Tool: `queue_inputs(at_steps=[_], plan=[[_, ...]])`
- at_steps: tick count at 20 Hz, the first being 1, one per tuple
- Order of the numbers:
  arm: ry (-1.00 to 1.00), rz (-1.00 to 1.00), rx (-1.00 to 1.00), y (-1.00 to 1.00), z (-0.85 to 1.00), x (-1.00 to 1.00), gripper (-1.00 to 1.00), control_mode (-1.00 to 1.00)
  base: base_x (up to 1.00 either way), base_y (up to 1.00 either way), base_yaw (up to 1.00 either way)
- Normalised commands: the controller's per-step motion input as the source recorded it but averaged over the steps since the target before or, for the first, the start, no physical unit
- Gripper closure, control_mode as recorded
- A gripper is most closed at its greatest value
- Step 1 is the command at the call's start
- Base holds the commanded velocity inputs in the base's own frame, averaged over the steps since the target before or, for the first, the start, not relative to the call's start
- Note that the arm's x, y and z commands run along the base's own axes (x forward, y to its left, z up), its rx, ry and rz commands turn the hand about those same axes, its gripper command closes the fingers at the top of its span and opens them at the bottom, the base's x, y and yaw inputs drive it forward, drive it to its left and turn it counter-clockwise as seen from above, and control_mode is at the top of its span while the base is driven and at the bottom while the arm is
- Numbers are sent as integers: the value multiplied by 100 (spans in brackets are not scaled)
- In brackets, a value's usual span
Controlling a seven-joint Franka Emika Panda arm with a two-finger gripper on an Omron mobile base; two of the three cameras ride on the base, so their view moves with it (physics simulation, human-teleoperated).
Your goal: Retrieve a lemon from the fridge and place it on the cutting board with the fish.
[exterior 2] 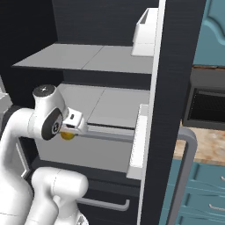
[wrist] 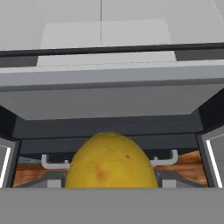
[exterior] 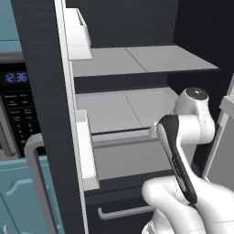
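Note:
The lemon [wrist: 111, 162], yellow and roundish, looms large at the bottom of the hand view between my fingers. In the right base view the lemon [exterior 2: 67, 136] hangs under my gripper [exterior 2: 69, 131], which is shut on it just in front of the lower grey shelf's front edge [exterior 2: 110, 134]. The black fridge stands open, with its left door [exterior: 43, 91] and right door [exterior 2: 176, 79] swung out beside me. My arm [exterior: 192, 121] reaches in at mid height. The cutting board and the fish are out of view.
Grey shelves [exterior: 137, 59] span the fridge, with white door bins [exterior: 75, 32] [exterior 2: 145, 30] on both doors. A lower drawer with a horizontal handle [exterior 2: 105, 204] sits below. A black microwave with a clock [exterior: 16, 77] and teal cabinets [exterior 2: 206, 193] flank the fridge.

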Motion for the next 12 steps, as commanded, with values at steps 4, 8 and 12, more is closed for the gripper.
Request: queue_inputs(at_steps=[4, 8, 12], plan=[[4, -3, 0, 0, 0, -94, 100, -100, 0, 0, 0], [-11, -2, 0, 0, 0, -61, 100, -100, 0, 0, 0], [-7, -1, -1, 0, 0, -39, 100, -100, 0, 0, 0]])
